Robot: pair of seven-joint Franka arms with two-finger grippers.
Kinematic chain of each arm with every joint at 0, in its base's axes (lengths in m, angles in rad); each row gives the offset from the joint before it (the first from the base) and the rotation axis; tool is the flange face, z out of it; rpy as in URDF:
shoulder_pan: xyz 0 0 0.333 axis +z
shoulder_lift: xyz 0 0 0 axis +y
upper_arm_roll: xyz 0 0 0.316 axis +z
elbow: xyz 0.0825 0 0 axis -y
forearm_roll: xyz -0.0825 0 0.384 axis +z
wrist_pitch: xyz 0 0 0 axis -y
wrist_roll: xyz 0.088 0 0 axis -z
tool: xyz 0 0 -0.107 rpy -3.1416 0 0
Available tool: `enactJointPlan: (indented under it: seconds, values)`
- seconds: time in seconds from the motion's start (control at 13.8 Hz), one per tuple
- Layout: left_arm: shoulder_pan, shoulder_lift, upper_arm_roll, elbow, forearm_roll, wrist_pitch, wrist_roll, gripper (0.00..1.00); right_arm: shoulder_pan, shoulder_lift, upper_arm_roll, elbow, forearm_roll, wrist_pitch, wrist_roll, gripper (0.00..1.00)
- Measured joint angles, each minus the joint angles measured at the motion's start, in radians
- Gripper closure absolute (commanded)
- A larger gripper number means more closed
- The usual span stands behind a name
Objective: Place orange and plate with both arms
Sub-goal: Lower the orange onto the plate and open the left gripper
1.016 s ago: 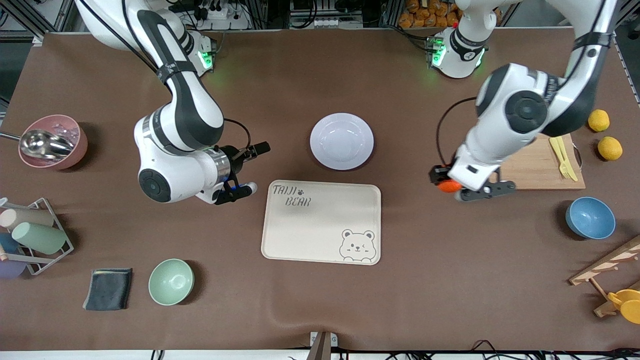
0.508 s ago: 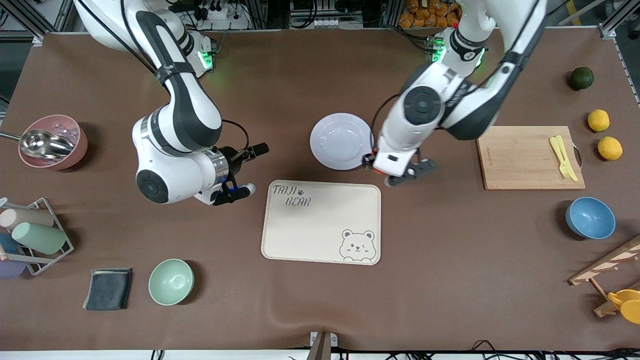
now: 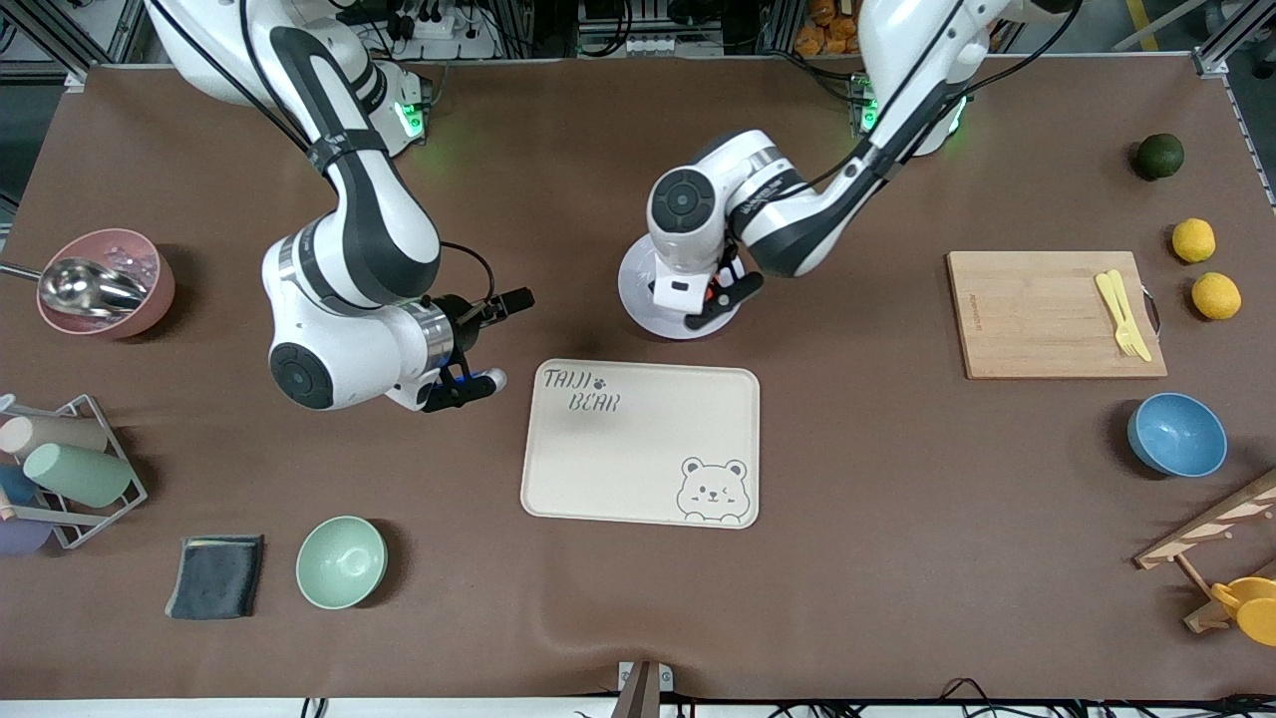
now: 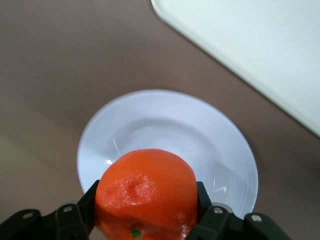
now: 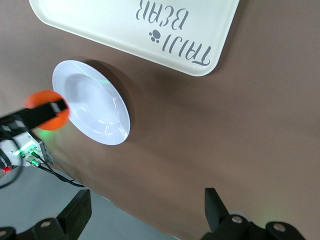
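Observation:
The orange (image 4: 146,192) is a glossy red-orange fruit held between the black fingers of my left gripper (image 4: 146,200). That gripper (image 3: 710,299) is over the pale lavender-white plate (image 3: 638,301), which stands on the table just farther from the front camera than the cream bear tray (image 3: 638,449). The left wrist view shows the plate (image 4: 200,130) empty beneath the orange. The right wrist view shows the plate (image 5: 97,105) with the orange (image 5: 46,109) above its rim. My right gripper (image 3: 503,337) is open and empty, waiting over bare table beside the tray, toward the right arm's end.
A cutting board (image 3: 1047,314) with yellow cutlery, two lemons (image 3: 1193,239), a dark green fruit (image 3: 1160,156) and a blue bowl (image 3: 1176,434) lie toward the left arm's end. A mint-green bowl (image 3: 341,561), a grey cloth (image 3: 216,575), a cup rack and a pink bowl (image 3: 105,282) lie toward the right arm's end.
My left arm has carried the orange from beside the cutting board across to over the plate. My right arm has barely moved.

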Motion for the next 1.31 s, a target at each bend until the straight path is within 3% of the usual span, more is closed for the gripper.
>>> enactJointPlan:
  seconds: [0.29,0.58,0.65,0.8,0.87,1.31]
  values:
    - [-0.052,0.081,0.003,-0.060,0.022,0.160,-0.095,1.00,-0.002,0.004,0.000,0.000,0.000,0.000,0.000,0.00]
    - [-0.075,0.125,0.000,-0.058,0.118,0.177,-0.192,1.00,-0.001,0.008,0.001,0.000,0.000,0.000,0.000,0.00]
    - [-0.075,0.125,0.000,-0.058,0.119,0.177,-0.192,0.95,0.000,0.009,0.002,-0.001,0.000,0.000,0.000,0.00]
    - [-0.075,0.125,0.000,-0.059,0.119,0.177,-0.192,0.38,0.004,0.009,0.006,-0.014,0.001,0.000,0.000,0.00]
    - [-0.075,0.125,0.000,-0.059,0.119,0.177,-0.192,0.00,0.005,0.010,0.008,-0.025,0.002,0.001,-0.001,0.00]
    - [-0.043,0.116,0.026,-0.040,0.155,0.172,-0.198,0.00,0.004,0.011,0.007,-0.101,0.082,0.033,-0.068,0.00]
